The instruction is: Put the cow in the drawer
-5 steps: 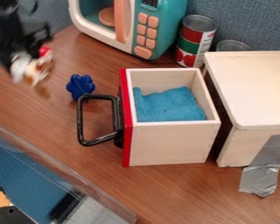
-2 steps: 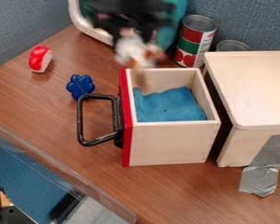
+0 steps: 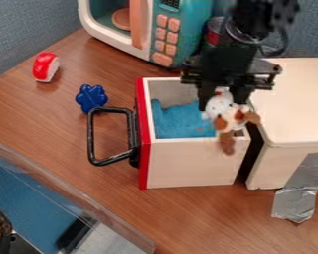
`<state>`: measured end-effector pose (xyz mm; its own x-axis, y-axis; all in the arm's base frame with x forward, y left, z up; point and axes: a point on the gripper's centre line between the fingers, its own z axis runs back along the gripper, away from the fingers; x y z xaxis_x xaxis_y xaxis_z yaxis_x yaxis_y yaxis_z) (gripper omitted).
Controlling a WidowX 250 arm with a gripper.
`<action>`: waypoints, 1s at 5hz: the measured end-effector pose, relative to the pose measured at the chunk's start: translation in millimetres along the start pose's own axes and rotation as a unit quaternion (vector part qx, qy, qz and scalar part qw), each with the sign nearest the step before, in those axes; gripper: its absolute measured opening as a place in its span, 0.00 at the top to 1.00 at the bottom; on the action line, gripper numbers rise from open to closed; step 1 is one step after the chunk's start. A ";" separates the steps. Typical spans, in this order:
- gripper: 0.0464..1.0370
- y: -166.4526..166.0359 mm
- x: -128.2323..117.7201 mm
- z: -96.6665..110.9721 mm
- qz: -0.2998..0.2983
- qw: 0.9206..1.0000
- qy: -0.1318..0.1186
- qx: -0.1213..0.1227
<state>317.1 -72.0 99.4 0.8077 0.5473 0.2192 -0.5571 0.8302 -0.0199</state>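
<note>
Far L, low: clear-walled bin (image 3: 67, 187), cut off by L and bottom edges; round dark item (image 3: 6, 223) at its L side, part out of frame, ID unclear. Above, nr L edge of worktop (image 3: 29, 111): red/white toy (image 3: 46, 67), exact type unclear. To its lower R, blue flower-shaped block (image 3: 92, 97), just beside the drawer's black handle (image 3: 93, 139); worktop surface runs between the two toys, and on from handle down to bin rim. Toy microwave (image 3: 171, 34) at rear, top cut off. Drawer (image 3: 195, 163), red-fronted, stands upright, open-topped; blue cloth (image 3: 182, 121) inside, R part hidden behind cow and end effector (image 3: 223, 99). Latter hangs over R part of drawer, fingers parted approx. the cow's width, cow (image 3: 229, 118) gripped between. Cow tilted, hanging at drawer's near R corner, lower part in front of the near wall in this view; height over rim, and any contact w/ it, can't be told. Red can (image 3: 212, 33) behind arm, mostly hidden. Dark narrow gap betw. drawer and pale wooden box (image 3: 294, 104); gap's upper end obscured by end effector. Box cut off by R edge; grey tape (image 3: 299, 191) runs down its front onto worktop.
</note>
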 end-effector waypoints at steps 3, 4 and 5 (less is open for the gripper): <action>0.03 35.3 2.6 43.1 -0.018 0.999 -0.031 -0.012; 0.03 44.3 5.4 39.1 0.002 1.000 -0.021 -0.009; 0.04 51.0 9.2 34.7 0.015 1.000 -0.011 -0.006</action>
<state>289.4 -28.3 134.2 0.7860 0.5701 0.2390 -0.5790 0.8144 -0.0385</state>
